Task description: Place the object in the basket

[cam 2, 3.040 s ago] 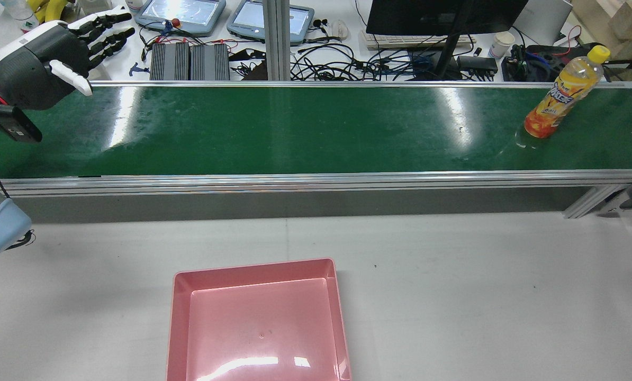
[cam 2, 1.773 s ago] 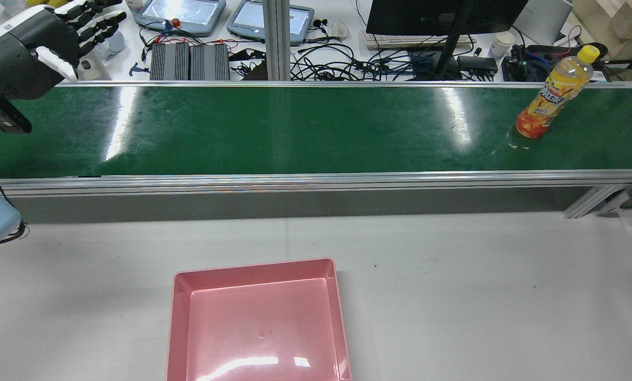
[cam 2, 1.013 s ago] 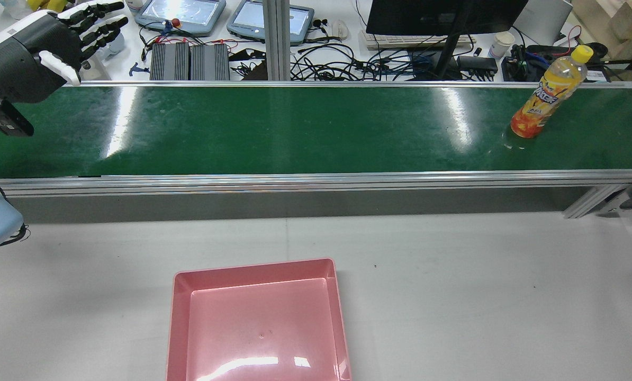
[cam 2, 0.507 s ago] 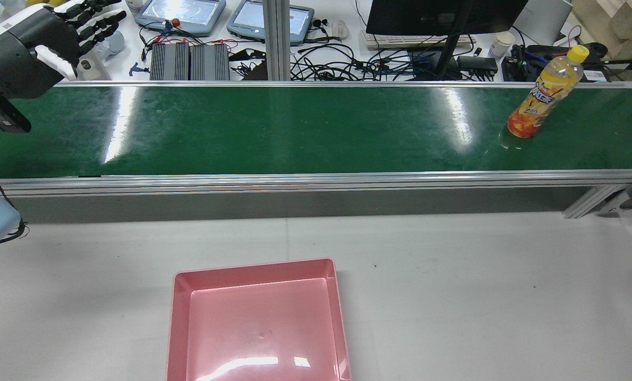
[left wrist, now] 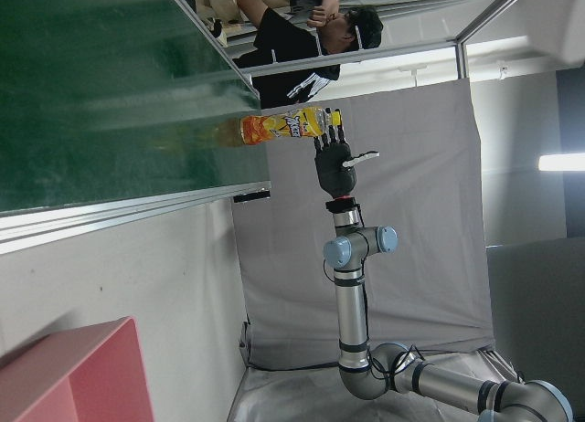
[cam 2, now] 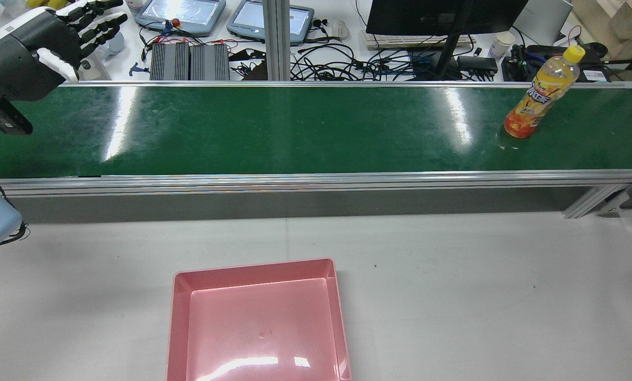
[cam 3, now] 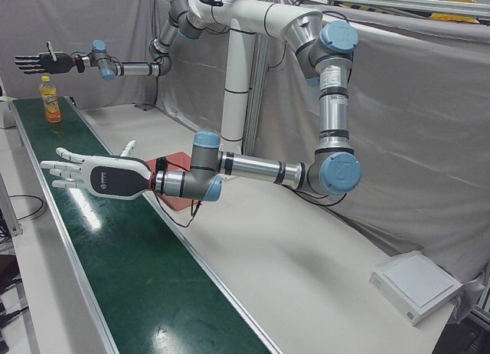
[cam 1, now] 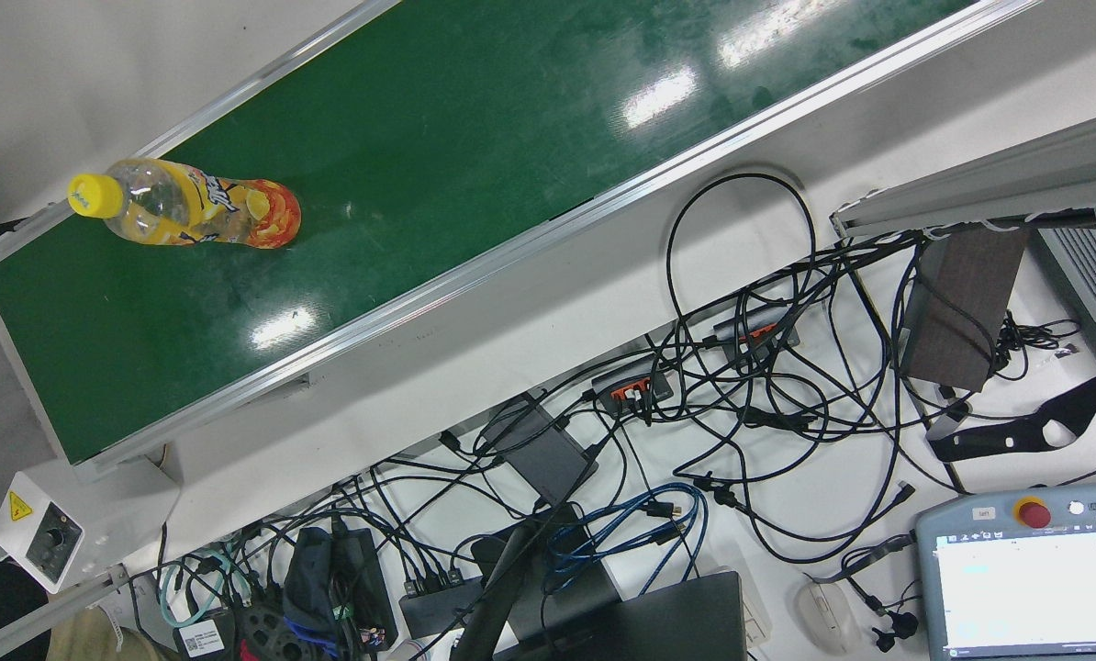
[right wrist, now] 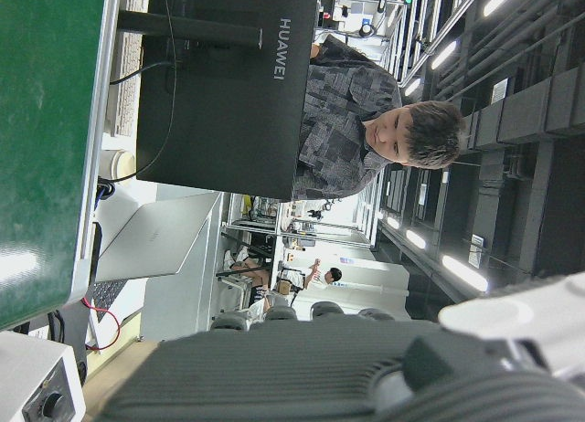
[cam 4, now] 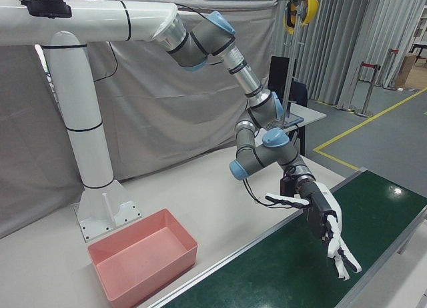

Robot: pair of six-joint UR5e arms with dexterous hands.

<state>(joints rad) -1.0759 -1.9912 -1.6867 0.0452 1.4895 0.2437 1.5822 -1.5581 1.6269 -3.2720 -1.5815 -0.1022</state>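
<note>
1. Standing upright on the green conveyor belt, the orange drink bottle with its yellow cap sits near the belt's far right end in the rear view, at about 2 o'clock from the basket.
2. Lying on the white table on the near side of the belt, at 6 o'clock in that view, is the pink basket, with nothing in it.
3. Hovering over the belt's left end, well apart from the bottle, the left hand holds nothing, its fingers spread and pointing slantwise along the belt.
4. Reaching above the bottle's end of the belt, the right hand is flat with fingers apart, touching nothing.
5. Cluttering the bench beyond the belt are cables, a monitor and teach pendants.
</note>
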